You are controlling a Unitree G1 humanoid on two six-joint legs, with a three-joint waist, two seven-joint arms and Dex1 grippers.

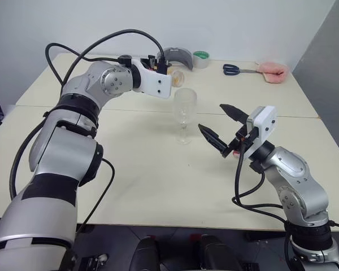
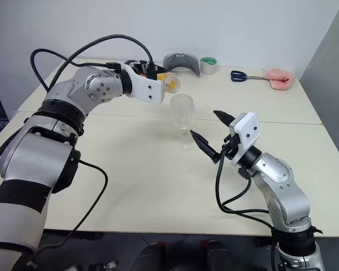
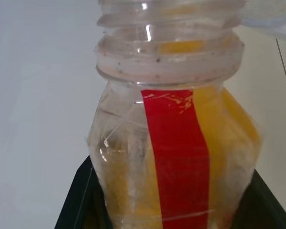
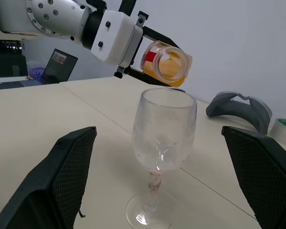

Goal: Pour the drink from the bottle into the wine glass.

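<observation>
My left gripper [image 1: 168,74] is shut on the bottle [image 4: 167,62], a clear plastic one with a red stripe [image 3: 177,157] and no cap on its threaded neck. I hold it tipped nearly level, with its open mouth just above and behind the rim of the wine glass [image 1: 185,110]. The orange drink [image 4: 175,67] lies inside the bottle, up to its mouth. The wine glass stands upright on the table [image 1: 130,180], and its bowl looks clear. My right gripper [image 1: 211,117] is open beside the glass, its fingers [image 4: 62,181] pointing toward it and not touching.
At the table's far edge lie a grey curved object [image 1: 178,56], a roll of tape [image 1: 201,58], blue-handled scissors [image 1: 231,69] and a pink cloth [image 1: 273,71]. A laptop [image 4: 57,67] sits off to the left, beyond the table.
</observation>
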